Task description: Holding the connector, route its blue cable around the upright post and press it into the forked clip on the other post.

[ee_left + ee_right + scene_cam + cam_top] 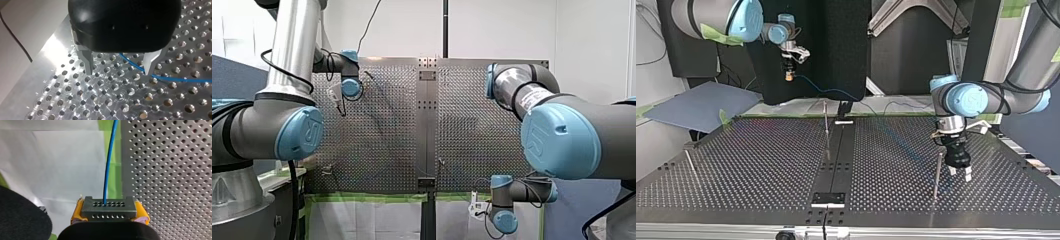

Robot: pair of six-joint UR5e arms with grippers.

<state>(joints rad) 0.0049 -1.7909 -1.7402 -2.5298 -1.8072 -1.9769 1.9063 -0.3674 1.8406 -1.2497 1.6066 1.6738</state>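
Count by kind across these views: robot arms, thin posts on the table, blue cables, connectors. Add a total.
Arms: 2
Posts: 3
Blue cable: 1
Connector: 1
Total: 7

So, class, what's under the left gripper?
The perforated table and the blue cable, passing by one finger of the left gripper. The gripper's black body covers the cable's further run.

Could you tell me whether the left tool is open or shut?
Open: the left tool shows its fingers well apart above the table.
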